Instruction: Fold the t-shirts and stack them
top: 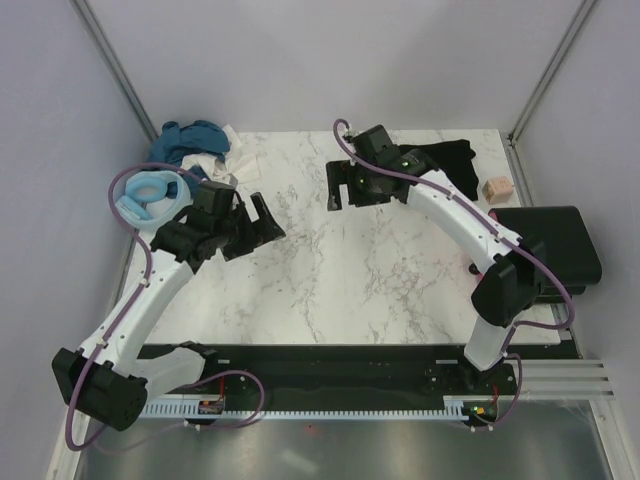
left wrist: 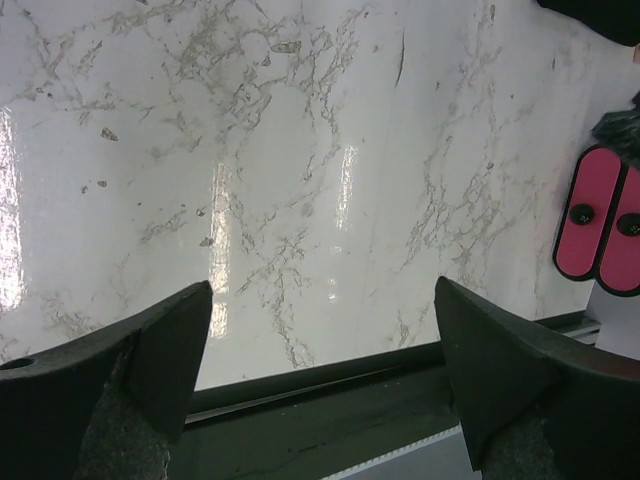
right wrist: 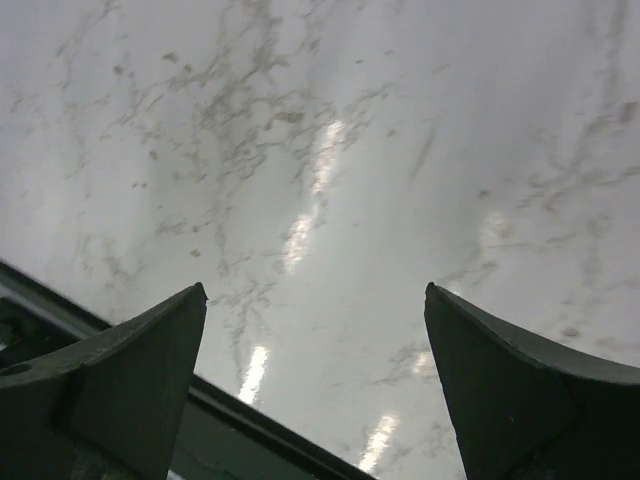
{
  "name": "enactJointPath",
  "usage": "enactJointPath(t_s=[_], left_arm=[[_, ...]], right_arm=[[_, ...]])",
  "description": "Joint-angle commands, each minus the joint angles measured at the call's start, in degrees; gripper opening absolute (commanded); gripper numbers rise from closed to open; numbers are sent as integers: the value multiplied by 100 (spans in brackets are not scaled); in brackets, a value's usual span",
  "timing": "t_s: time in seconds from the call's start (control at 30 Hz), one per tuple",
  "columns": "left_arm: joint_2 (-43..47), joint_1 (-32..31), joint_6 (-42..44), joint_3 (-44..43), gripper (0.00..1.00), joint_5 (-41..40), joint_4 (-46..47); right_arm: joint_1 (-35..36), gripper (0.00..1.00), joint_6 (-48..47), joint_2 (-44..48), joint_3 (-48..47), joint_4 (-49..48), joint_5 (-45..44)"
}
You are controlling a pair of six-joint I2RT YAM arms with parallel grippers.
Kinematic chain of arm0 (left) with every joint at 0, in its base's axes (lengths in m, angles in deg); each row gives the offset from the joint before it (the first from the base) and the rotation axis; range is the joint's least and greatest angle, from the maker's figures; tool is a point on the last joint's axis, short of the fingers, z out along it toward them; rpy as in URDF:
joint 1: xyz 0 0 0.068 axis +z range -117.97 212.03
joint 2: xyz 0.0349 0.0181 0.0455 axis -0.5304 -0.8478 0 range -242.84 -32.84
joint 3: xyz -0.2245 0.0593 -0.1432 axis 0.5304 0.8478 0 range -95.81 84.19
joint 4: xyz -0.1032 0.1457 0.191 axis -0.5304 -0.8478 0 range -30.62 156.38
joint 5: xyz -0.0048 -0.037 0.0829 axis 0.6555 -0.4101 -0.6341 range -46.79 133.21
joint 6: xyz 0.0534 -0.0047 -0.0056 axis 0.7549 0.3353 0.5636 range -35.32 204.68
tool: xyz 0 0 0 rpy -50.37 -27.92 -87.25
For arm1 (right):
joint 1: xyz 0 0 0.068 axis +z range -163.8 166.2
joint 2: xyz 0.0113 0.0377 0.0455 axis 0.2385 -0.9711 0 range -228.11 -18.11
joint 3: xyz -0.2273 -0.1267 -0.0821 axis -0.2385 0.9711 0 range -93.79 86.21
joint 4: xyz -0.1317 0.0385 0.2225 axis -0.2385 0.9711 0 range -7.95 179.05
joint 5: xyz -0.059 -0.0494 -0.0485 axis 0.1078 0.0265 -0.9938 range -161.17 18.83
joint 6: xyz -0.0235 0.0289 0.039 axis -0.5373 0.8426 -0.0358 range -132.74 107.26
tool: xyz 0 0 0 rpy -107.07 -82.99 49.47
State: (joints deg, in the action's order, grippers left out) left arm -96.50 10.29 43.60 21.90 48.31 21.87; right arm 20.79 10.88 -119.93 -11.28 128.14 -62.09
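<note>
Nearest us, the left gripper (left wrist: 322, 284) hangs over the bare marble table (left wrist: 300, 150), fingers spread wide, nothing between them. A little farther in, the right gripper (right wrist: 315, 292) is in the same state, wide apart and empty.

Both shirts lie at the far edge. The teal t-shirt (top: 190, 138) is bunched in the far left corner and the black t-shirt (top: 452, 160) is folded flat far right.

The danger I see is that the teal one sits just beside a pale blue ring (top: 148, 195) and against a white scrap (top: 218, 160), so a loose grab could snag either. Pinching a heap may also catch several layers and drag it out twisted.

The wrist views show mostly marble and fingertips. The overhead alone locates the shirts.
</note>
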Motion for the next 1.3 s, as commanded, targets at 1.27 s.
enactJointPath(t_s=[1.27], left_arm=[[-1738,214,654,-2455,96,1538,250]], right_arm=[[-4943,98,503,2807,-210,2739,-4698]])
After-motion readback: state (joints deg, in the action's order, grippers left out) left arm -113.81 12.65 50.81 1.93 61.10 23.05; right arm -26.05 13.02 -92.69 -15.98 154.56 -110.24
